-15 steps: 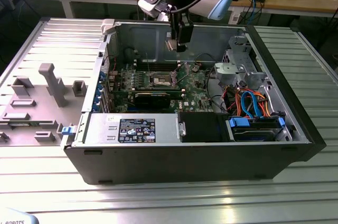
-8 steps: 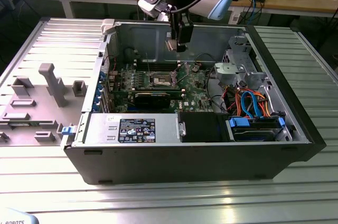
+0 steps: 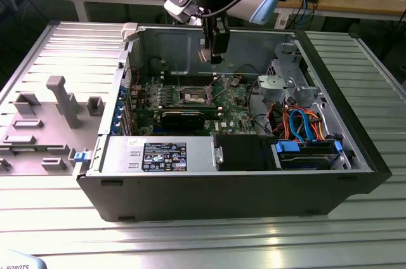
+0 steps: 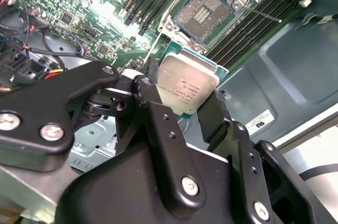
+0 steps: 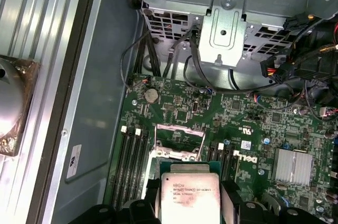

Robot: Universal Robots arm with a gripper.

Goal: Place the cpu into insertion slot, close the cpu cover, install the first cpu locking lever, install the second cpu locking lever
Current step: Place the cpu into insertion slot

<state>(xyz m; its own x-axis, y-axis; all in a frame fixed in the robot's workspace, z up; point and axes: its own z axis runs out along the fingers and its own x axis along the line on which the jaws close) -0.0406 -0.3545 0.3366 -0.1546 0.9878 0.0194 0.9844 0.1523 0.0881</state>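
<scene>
Well, I have the cpu point(image 4: 187, 89) pinched by its edges between my jaws, its grey metal top turned toward the second wrist view. It hangs in the air over the green board point(image 5: 248, 113), inside the open case point(image 3: 222, 196) that lies on the table point(image 3: 190, 243), and it touches nothing but me.

The slot point(image 4: 203, 15) lies just beyond the chip in both wrist views. Its dark pin field is bare and nothing sits in it, so I judge the very first step, placing the chip, as under way but not done.

I cannot pick out the cover with any certainty. With the pins exposed, I take it to be swung open. A thin lever point(image 4: 260, 14) sticks out loose from the slot's corner, which reads to me as unlatched. So the seating, the cover and both levers are all left to do.
</scene>
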